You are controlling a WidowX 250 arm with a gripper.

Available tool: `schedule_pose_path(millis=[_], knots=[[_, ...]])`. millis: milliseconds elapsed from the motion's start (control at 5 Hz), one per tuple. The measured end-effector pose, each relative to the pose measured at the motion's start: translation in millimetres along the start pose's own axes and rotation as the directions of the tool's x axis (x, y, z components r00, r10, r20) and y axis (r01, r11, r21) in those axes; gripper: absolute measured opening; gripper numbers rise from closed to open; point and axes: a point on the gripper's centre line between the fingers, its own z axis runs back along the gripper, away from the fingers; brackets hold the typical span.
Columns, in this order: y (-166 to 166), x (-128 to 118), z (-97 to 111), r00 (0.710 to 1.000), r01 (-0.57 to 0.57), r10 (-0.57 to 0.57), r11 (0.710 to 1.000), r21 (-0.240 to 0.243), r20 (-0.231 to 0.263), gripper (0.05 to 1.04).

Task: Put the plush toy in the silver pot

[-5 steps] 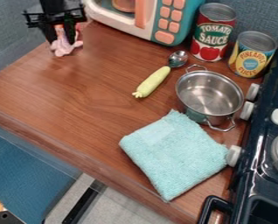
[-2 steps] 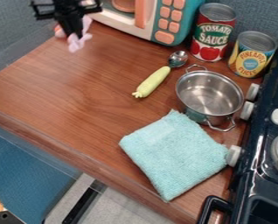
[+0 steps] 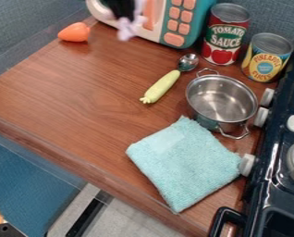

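Observation:
High at the top edge, in front of the toy microwave, my gripper [image 3: 126, 13] is shut on the pink plush toy [image 3: 128, 28], which dangles below it, blurred. The silver pot [image 3: 222, 99] stands upright at the right of the counter, beside the stove, lower in view and to the right of the gripper. Its inside shows bare metal.
A microwave [image 3: 177, 23] backs the counter, with a tomato can [image 3: 226, 34] and a pineapple can [image 3: 266, 58] behind the pot. A yellow-handled spoon [image 3: 162, 86], a folded teal cloth [image 3: 183, 162] and an orange toy [image 3: 74, 33] lie around. The stove [image 3: 279, 185] borders the right.
The gripper has lifted the plush toy off the counter's far left corner and carried it up and to the right. The orange toy behind it has come into full view.

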Motion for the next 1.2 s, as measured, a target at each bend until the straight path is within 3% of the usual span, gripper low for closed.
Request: schedule_pose_path(millis=[200, 400, 600, 800, 1200], knots=[[-50, -17, -9, 0.988, 0.142, -0.146, 0.987, -0.078, -0.042, 0.064], [-95, -36, -23, 0.959, 0.265, -0.273, 0.959, -0.096, -0.079, 0.064], [-133, -62, -54, 0.93, 0.325, -0.339, 0.939, -0.113, -0.14, 0.064], [-140, -71, -76, 0.925, 0.331, -0.34, 0.94, -0.079, -0.17, 0.064], [-122, -69, -85, 0.941, 0.278, -0.284, 0.959, -0.054, -0.184, 0.064]])
